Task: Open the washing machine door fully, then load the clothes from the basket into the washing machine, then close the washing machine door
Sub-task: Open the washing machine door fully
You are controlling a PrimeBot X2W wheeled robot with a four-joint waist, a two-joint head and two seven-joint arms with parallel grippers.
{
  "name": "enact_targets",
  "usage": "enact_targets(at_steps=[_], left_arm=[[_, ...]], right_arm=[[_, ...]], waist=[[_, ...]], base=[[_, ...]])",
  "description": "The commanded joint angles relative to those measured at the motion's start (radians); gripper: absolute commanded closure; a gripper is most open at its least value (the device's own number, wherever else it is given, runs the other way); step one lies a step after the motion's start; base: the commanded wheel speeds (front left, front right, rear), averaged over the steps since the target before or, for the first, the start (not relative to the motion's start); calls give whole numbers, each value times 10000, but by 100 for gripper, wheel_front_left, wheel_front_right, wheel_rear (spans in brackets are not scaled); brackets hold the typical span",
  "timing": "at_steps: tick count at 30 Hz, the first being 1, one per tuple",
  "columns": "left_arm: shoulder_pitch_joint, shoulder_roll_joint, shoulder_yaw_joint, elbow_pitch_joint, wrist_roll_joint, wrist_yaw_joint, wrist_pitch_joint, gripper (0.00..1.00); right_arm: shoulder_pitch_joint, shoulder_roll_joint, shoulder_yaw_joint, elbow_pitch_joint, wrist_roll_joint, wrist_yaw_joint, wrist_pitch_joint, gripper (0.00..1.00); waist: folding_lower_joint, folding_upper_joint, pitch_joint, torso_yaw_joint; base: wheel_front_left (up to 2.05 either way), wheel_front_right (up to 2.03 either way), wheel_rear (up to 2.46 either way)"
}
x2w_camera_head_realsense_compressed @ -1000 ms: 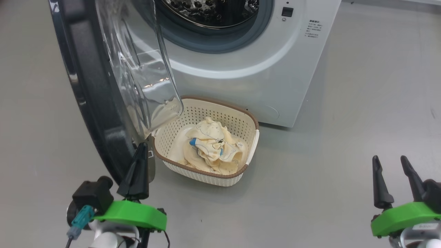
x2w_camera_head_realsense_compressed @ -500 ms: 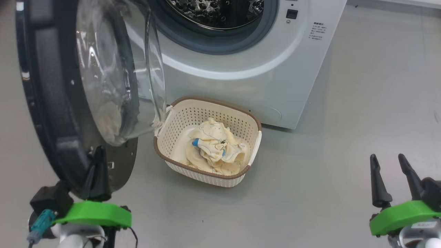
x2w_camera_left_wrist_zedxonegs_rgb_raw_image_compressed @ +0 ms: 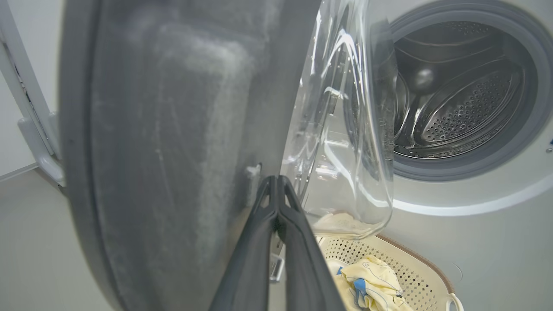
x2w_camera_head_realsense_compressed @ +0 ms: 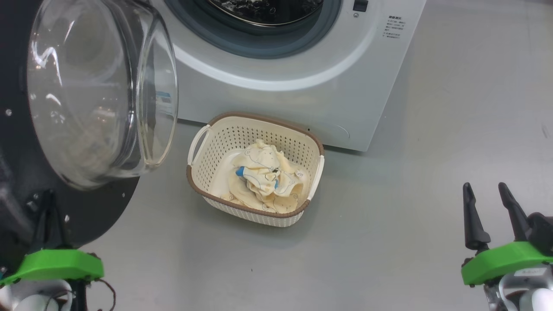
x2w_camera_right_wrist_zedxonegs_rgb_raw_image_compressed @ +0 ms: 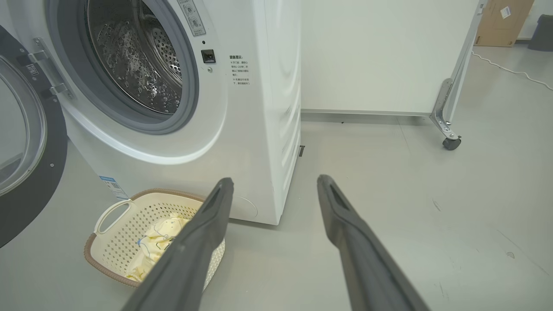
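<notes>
Grey floor. Left gripper pinched closed, empty, tips against the black frame of the washing machine door, wide open at left. Basket with clothes just right of it, before the washing machine. Right gripper spread wide, empty, far right

A: Left gripper?
B: Fingers pressed together, tips at the door lower rim.
A: Right gripper?
B: Fingers spread, pointing up, well right of door.
</notes>
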Motion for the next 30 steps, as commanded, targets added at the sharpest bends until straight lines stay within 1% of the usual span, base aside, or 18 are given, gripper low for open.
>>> enact_targets(at_steps=[1,9,16,23,30], left_arm=[[-239,536,794,-32,-91,1301,-99,100],[-464,883,1816,577,-266,1218,-137,100],[-877,1055,2422,1083,-285,1028,-145,100],[-1417,1164,3133,1637,-112,744,-147,100],[-1868,1523,3588,2462,200,240,-148,100]], right_arm=[[-430,-127,233,-299,104,2,-87,0],[-596,-127,186,-319,166,2,-117,0],[-803,-127,251,-308,240,2,-152,0],[-1049,-127,317,-335,247,2,-150,0],[-1295,-127,448,-257,327,2,-202,0]], waist=[[0,0,49,-12],[0,0,313,-2],[0,0,584,17],[0,0,962,-47],[0,0,1144,-142]], base=[[0,0,0],[0,0,0],[0,0,0],[0,0,0],[0,0,0]])
